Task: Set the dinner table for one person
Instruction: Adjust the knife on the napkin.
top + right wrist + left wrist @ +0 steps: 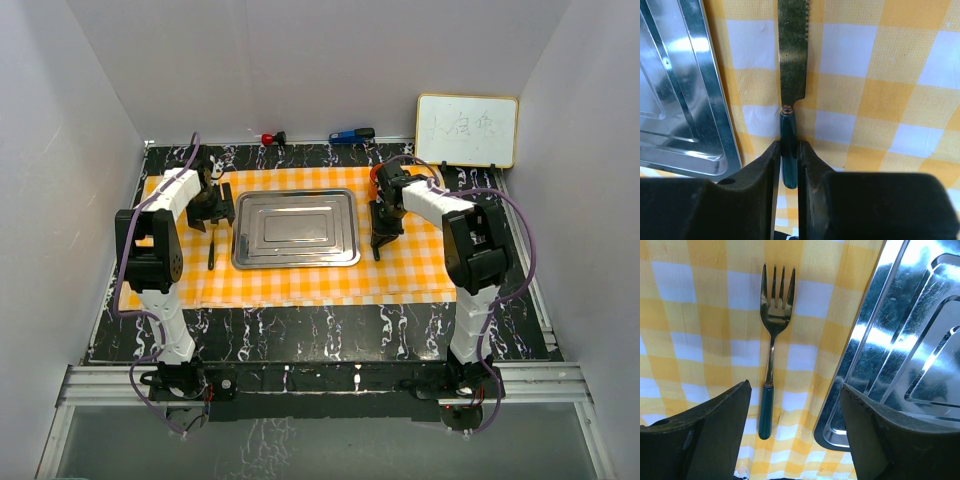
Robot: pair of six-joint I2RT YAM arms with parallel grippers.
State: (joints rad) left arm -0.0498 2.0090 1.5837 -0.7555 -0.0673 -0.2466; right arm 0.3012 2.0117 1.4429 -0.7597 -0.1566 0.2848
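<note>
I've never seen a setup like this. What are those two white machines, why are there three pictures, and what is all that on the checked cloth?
The white machines are two robot arms bolted to the near edge of a black marbled dinner table. The wide picture comes from a camera above and behind them. The other two come from small cameras on the arms' wrists, so the dark shapes at the bottom are each arm's own fingers.

An orange-and-white checked cloth lies on the table with a steel tray in the middle. Left of the tray, a fork with a dark green handle lies on the cloth; the left fingers stand open on either side of it, not gripping it. On the other side of the tray, the right fingers are closed on the handle of a knife.
</note>
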